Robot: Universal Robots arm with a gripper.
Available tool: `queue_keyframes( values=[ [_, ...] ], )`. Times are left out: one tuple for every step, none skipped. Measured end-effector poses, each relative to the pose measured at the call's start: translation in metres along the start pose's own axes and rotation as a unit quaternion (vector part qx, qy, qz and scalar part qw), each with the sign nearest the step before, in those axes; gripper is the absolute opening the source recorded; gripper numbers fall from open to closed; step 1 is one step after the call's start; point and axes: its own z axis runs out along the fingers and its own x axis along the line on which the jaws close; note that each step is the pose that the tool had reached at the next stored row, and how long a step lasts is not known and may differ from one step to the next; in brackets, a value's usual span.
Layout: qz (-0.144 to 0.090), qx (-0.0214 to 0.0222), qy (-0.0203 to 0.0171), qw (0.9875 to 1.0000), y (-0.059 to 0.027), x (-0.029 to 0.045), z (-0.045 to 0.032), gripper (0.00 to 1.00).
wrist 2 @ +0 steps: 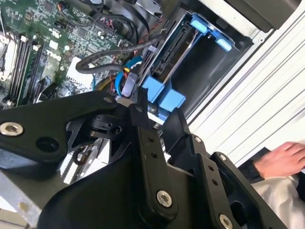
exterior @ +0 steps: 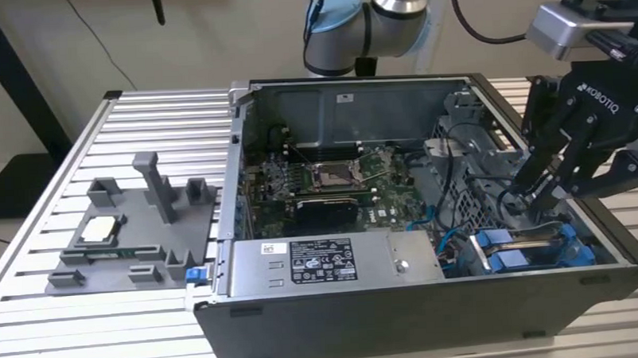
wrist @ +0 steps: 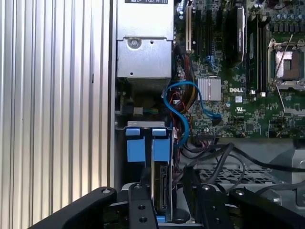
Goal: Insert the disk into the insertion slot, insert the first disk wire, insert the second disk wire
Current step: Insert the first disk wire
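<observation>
With the disk (wrist: 162, 183) seated in the drive cage (wrist: 228, 175), the tool (wrist 2: 127, 99), now empty, should hold a disk wire plug (wrist 2: 127, 88) square to the socket and press straight.

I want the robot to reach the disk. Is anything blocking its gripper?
Nothing visible does. The disk in its blue frame sits in the insertion slot, close by the gripper. Black cables loop beside the disk, not across it.
</observation>
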Motion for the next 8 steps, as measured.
queue_keyframes(
  values=[
    [0.000,0.0008,0.0000,1.0000,0.0015,-0.0010,0.0002,0.41],
    [0.000,0.0020,0.0000,1.0000,0.0029,-0.0018,0.0003,0.41],
    [0.000,0.0038,0.0000,1.0000,0.0043,-0.0024,0.0004,0.41],
    [0.000,0.0060,-0.0001,1.0000,0.0057,-0.0028,0.0006,0.41],
    [0.000,0.0084,-0.0003,1.0000,0.0070,-0.0032,0.0008,0.41],
    [0.000,0.0108,-0.0006,0.9999,0.0080,-0.0036,0.0011,0.41],
    [0.000,0.0137,-0.0010,0.9999,0.0091,-0.0040,0.0013,0.41],
    [-0.001,0.0171,-0.0014,0.9999,0.0101,-0.0044,0.0016,0.41]
  ],
)
